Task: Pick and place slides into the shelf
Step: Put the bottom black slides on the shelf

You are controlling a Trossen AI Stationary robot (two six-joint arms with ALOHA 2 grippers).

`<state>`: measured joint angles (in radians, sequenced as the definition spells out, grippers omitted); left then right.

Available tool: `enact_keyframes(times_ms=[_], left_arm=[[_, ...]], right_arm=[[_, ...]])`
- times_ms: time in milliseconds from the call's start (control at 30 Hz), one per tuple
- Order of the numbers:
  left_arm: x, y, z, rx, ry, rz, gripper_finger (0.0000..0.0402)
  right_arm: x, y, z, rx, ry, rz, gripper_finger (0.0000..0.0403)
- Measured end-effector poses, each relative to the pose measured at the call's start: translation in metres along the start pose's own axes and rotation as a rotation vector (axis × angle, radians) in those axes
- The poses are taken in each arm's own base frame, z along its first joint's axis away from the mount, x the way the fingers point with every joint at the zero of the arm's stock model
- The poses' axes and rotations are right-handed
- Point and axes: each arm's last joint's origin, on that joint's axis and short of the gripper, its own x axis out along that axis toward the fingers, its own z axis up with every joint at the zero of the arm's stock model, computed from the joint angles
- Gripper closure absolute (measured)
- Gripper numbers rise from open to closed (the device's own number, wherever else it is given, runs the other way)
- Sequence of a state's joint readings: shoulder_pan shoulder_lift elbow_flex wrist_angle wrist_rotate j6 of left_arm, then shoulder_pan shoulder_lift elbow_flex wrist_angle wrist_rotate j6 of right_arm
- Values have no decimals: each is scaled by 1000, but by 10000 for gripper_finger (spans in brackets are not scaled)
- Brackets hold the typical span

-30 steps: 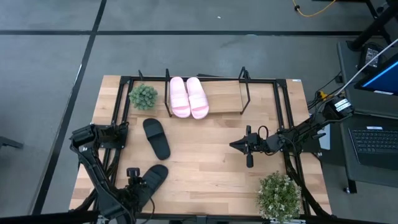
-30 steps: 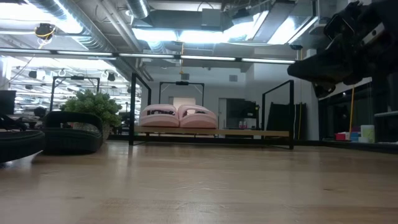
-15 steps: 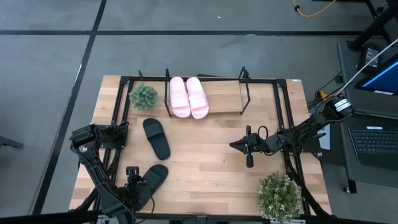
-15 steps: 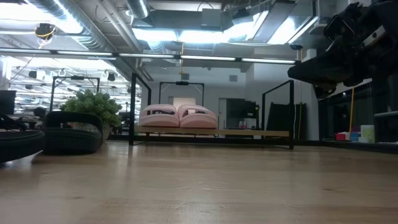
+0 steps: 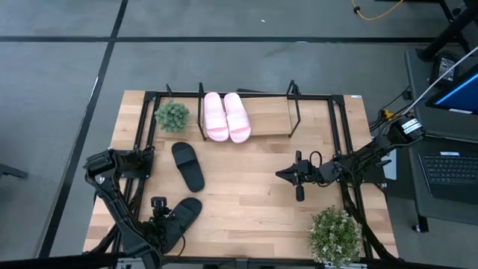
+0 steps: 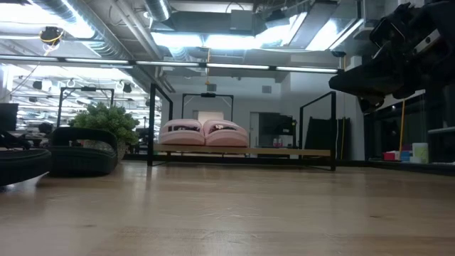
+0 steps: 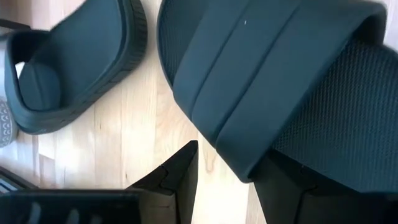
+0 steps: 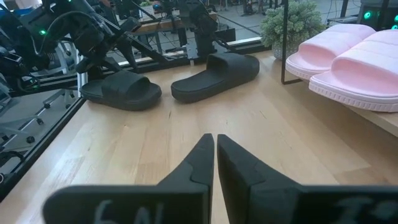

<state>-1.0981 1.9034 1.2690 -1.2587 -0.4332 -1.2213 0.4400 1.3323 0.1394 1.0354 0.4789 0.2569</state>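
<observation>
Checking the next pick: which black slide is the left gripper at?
The black slide at the table's front edge, under the left gripper; the other lies mid-table.

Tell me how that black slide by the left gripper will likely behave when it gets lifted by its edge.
The near black slide looks like thick moulded foam, so probably light and fairly stiff, with slight flex. Its wide strap arches well above the sole, so it may hang tilted from a side grip. The left gripper is open at it; the ribbed rim likely limits slipping.
</observation>
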Motion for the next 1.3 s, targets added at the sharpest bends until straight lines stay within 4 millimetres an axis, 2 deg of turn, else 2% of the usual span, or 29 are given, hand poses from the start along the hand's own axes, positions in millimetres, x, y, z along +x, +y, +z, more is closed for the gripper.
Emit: enact_keyframes(times_ms=[500,600,833,1167,1300], left_arm=[[0,-1,3,-12,-58,2,271],[2,-1,7,-28,-58,-11,293],[6,-1,15,-24,-48,-29,390],[7,0,20,-109,-51,-33,396],[3,2,29,-165,-103,-17,398]], right_arm=[[0,0,0,0,0,-1,380],[0,0,0,0,0,0,380],[0,0,0,0,0,-1,380],[0,0,0,-3,2,-1,380],[0,0,-1,-9,14,-4,380]])
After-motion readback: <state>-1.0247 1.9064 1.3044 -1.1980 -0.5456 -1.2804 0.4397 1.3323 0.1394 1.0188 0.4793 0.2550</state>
